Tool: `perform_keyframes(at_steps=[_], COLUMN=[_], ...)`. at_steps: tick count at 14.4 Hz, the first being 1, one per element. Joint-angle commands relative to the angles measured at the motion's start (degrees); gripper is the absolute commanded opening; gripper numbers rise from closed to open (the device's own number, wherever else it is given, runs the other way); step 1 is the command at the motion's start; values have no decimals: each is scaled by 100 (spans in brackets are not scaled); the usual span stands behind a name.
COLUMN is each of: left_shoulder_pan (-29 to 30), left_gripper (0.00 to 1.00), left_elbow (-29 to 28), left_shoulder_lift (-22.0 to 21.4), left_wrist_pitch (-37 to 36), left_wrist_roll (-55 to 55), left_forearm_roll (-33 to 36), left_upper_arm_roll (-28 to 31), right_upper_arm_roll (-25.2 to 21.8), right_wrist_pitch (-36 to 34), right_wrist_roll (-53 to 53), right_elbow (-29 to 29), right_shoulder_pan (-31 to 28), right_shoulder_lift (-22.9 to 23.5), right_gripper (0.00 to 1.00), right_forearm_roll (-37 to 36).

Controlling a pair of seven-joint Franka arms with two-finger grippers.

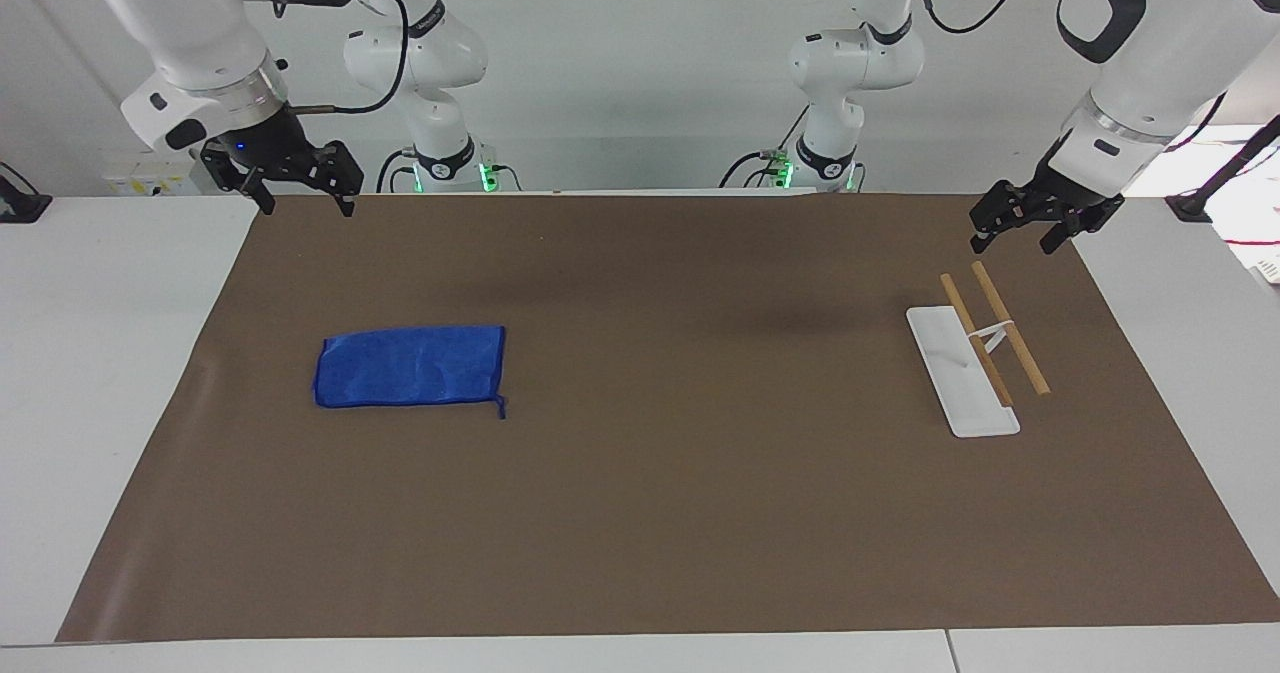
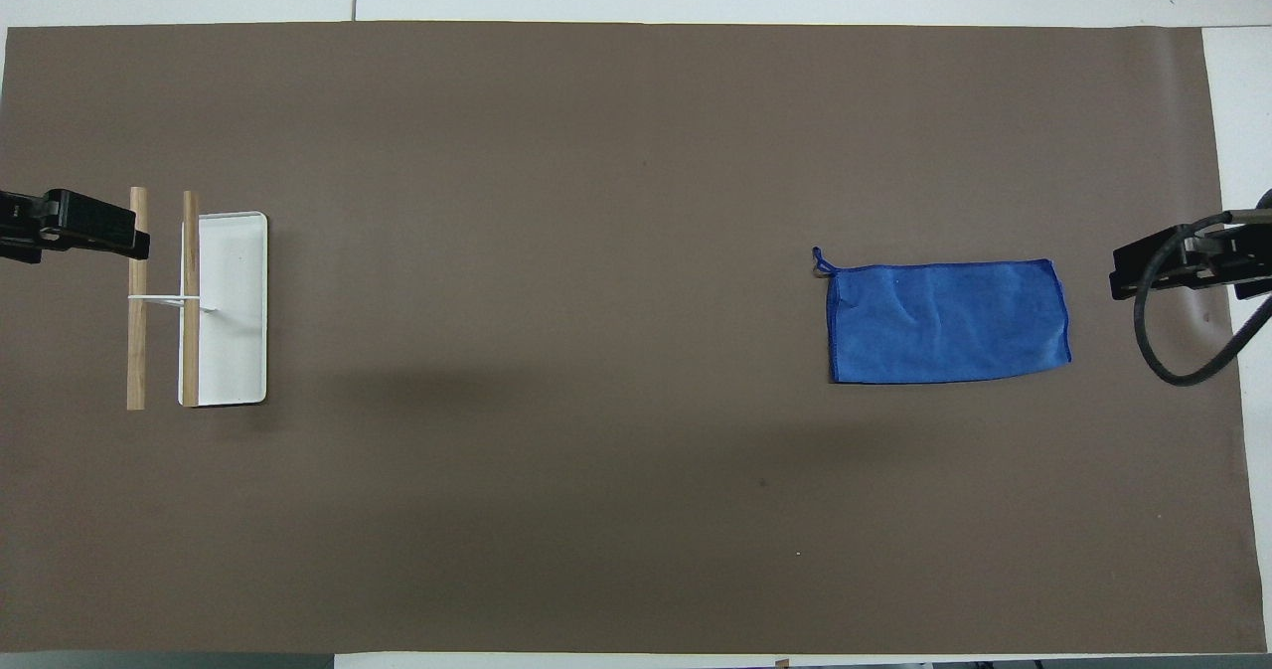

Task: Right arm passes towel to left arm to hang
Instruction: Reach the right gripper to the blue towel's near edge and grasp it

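The blue towel (image 1: 410, 365) lies flat on the brown mat (image 1: 650, 473), toward the right arm's end of the table, with a short string tail at one corner. It also shows in the overhead view (image 2: 949, 323). My right gripper (image 1: 306, 205) hangs open and empty in the air over the mat's edge, apart from the towel; it also shows in the overhead view (image 2: 1153, 266). My left gripper (image 1: 1012, 243) hangs open and empty over the mat's edge at the left arm's end, beside the rack; it also shows in the overhead view (image 2: 99, 227).
A rack with a white flat base (image 1: 960, 373) and two wooden bars (image 1: 1010, 328) stands toward the left arm's end; it also shows in the overhead view (image 2: 234, 311). The white table (image 1: 100, 373) surrounds the mat.
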Motion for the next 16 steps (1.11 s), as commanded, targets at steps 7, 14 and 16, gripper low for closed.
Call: perform_keyframes(at_steps=[7,14,16], left_shoulder_pan=[6,-39,-39], left_gripper=[100,100,100], left_elbow=[-162,-171,-171], left_shoulder_lift=[-165,-156,-156], left_wrist_pitch=[-44,35,35], left_wrist_roll=[32,32,32], left_forearm_roll=[111,128,128], left_upper_arm_roll=[13,13,4], right_upper_arm_roll=[7,-28,-37], right_wrist_pitch=[79,3098,4047], right_wrist_roll=[-147,-574,-867], right_elbow=[-195,-3188,-3622], right_shoulder_pan=[-40,-268,-242], right_shoulder_lift=[-111,-963,-606], right_gripper=[100,100,100], right_forearm_roll=[116,160,466])
